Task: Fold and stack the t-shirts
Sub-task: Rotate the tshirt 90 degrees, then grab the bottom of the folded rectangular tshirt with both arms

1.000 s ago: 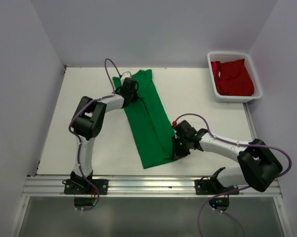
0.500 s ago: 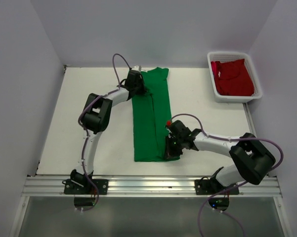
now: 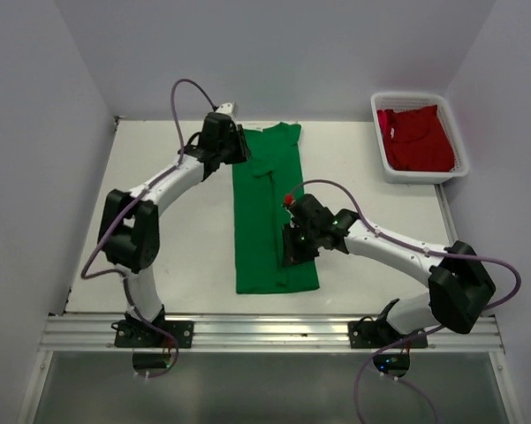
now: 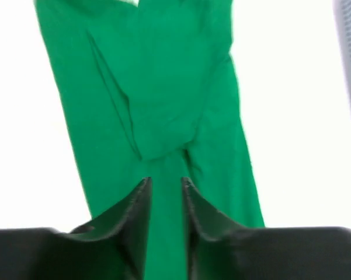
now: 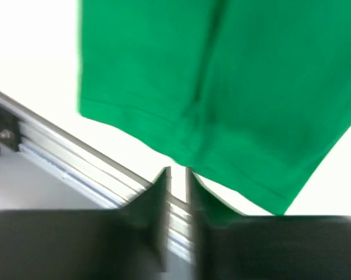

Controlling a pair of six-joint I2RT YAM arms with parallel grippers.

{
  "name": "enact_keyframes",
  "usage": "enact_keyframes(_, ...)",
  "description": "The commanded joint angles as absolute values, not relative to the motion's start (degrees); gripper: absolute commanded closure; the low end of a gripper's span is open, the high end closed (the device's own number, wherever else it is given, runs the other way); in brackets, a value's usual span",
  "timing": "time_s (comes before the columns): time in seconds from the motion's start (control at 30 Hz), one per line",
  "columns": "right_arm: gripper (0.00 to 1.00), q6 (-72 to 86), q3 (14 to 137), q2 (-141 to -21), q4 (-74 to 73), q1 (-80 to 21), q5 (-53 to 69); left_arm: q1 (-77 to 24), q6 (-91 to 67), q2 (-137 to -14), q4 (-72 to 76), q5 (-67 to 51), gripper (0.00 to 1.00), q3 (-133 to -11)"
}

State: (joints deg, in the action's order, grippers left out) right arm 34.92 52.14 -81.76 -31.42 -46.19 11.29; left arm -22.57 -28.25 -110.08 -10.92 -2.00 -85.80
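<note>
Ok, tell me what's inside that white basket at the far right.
The white mesh basket holds a bunched red t-shirt. It covers most of the floor, so anything beneath it cannot be seen.

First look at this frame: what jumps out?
The bright green t-shirt, folded into a long strip down the middle of the table. The left gripper is by its far end and the right gripper over its near half, both slightly open and holding nothing. Next comes the red t-shirt, bunched in the white basket at the far right corner.
</note>
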Motion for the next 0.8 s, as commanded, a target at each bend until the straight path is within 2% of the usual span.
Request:
enact_keyframes(0.0, 0.53, 31.47, 59.22, -77.79, -38.22, -46.32, 6.43, -22.32, -27.86, -97.07, -17.38, -0.18, 0.59, -82.19)
enact_keyframes(0.03, 0.41, 31.55, 60.28, -77.44, -40.41, -46.23, 4.33, -22.41, -28.30, -94.94, -18.79, -0.26, 0.48, -77.91)
enact_keyframes(0.07, 0.31, 31.64, 61.34, -77.43, -41.91, -46.23, 1.09, -23.02, -28.74, -93.09, -20.55, -0.26, 0.46, -75.52)
enact_keyframes(0.13, 0.18, 33.04, 63.63, -78.66, -46.20, -45.53, -7.36, -23.99, -29.97, -87.56, -27.05, 1.39, 0.44, -66.77)
enact_keyframes(0.17, 0.16, 33.66, 63.81, -79.18, -47.27, -44.92, -8.77, -25.30, -30.49, -85.45, -28.64, 1.32, 0.44, -63.14)
enact_keyframes(0.33, 0.15, 37.08, 56.35, -78.15, -43.36, -40.97, -6.43, -29.96, -37.78, -64.72, -27.34, -7.08, 0.38, -37.33)
enact_keyframes(0.43, 0.17, 38.23, 50.03, -75.16, -38.52, -38.59, -2.38, -32.25, -42.62, -54.43, -23.65, -12.98, 0.37, -27.90)
enact_keyframes(0.6, 0.25, 39.02, 43.26, -72.25, -34.55, -37.09, 4.91, -32.43, -45.88, -43.17, -24.86, -16.78, 0.36, -22.94)
enact_keyframes(0.77, 0.32, 40.95, 38.86, -70.75, -30.86, -36.04, 8.08, -32.43, -49.20, -41.22, -20.85, -22.22, 0.35, -16.19)
